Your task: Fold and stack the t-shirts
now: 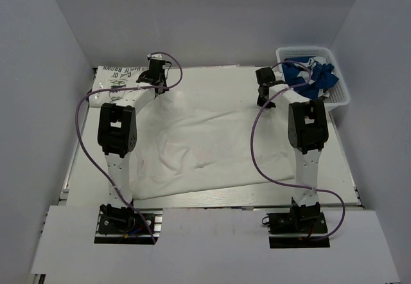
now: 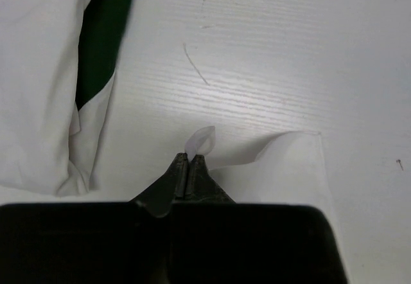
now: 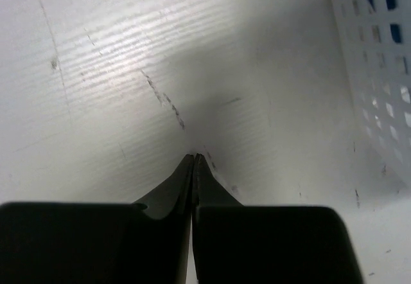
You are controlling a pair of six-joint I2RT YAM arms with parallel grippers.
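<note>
A large white t-shirt (image 1: 205, 142) lies spread over the middle of the table. My left gripper (image 1: 156, 81) is at its far left corner. In the left wrist view, the left gripper (image 2: 189, 157) is shut on a small peak of that white cloth (image 2: 282, 162). A folded white shirt with dark lettering (image 1: 119, 78) lies at the back left, and it also shows in the left wrist view (image 2: 38, 72). A royal blue shirt (image 1: 308, 72) sits in the basket. My right gripper (image 1: 264, 91) is shut and empty over bare table (image 3: 195, 157), beside the basket.
A white plastic mesh basket (image 1: 337, 94) stands at the back right corner; its wall shows in the right wrist view (image 3: 379, 59). White walls enclose the table on three sides. Purple cables loop from both arms.
</note>
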